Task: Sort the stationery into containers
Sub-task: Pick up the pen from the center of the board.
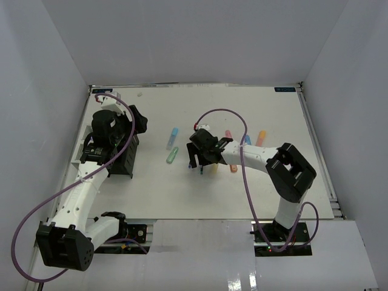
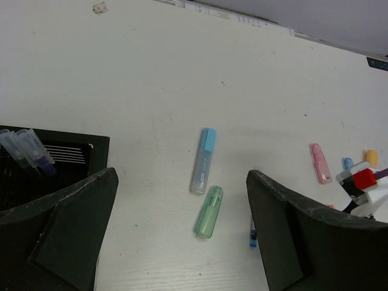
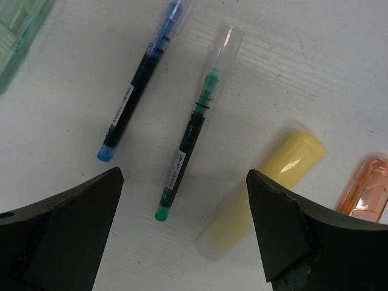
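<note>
- Our left gripper (image 2: 182, 203) hangs released, its jaws spread wide with nothing between them, above the right rim of the black organizer (image 2: 66, 148) by the table's (image 1: 242, 200) left edge.
- Clear-capped pens (image 2: 27, 148) lean inside the organizer.
- A blue marker (image 2: 202, 160) and a green marker (image 2: 209, 212) lie close together on the table between the organizer and the middle, with bare surface all around them.
- Our right gripper (image 3: 185, 218) is released too, low over the table's middle, jaws either side of a green pen (image 3: 194, 127) without touching it.
- A blue pen (image 3: 142, 82) lies just left of that pen, and a yellow marker (image 3: 264, 194) just right of it.
- An orange marker (image 3: 367, 188) sits beyond the yellow one.
- A pink marker (image 2: 320, 162) lies apart, toward the far right.
- Broad bare table runs along the near and far edges.
</note>
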Tool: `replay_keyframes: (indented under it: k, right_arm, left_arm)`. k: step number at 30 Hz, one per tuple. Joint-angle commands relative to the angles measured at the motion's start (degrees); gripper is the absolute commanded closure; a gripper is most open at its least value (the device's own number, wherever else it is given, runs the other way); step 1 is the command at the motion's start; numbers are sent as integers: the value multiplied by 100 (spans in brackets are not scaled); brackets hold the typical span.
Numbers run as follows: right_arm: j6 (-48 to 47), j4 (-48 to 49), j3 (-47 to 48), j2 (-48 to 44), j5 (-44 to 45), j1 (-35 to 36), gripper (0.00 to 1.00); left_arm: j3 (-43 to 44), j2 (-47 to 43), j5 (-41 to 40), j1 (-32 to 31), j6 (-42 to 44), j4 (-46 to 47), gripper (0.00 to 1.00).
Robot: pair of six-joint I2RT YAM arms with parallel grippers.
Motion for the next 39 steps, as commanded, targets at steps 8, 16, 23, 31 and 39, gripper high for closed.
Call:
replay_keyframes:
  k: [8, 16, 23, 31, 39]
  right_arm:
    - [389, -309, 339, 575, 303, 41, 29]
    - [442, -336, 269, 681, 434, 32, 44]
    - [442, -424, 155, 620, 575, -38, 69]
    - [275, -64, -91, 50, 505, -64, 92]
    - [-208, 1234, -1003, -1128, 189, 76, 92]
  left_arm:
    - [-22, -170, 167, -10, -116, 36, 2]
    - [-39, -170, 194, -18, -134, 27, 2]
    - [-39, -117, 334, -27, -160, 53, 2]
    - [-101, -99, 1019, -36, -564, -17, 2]
    - [31, 164, 1987, -403, -1583, 62, 2]
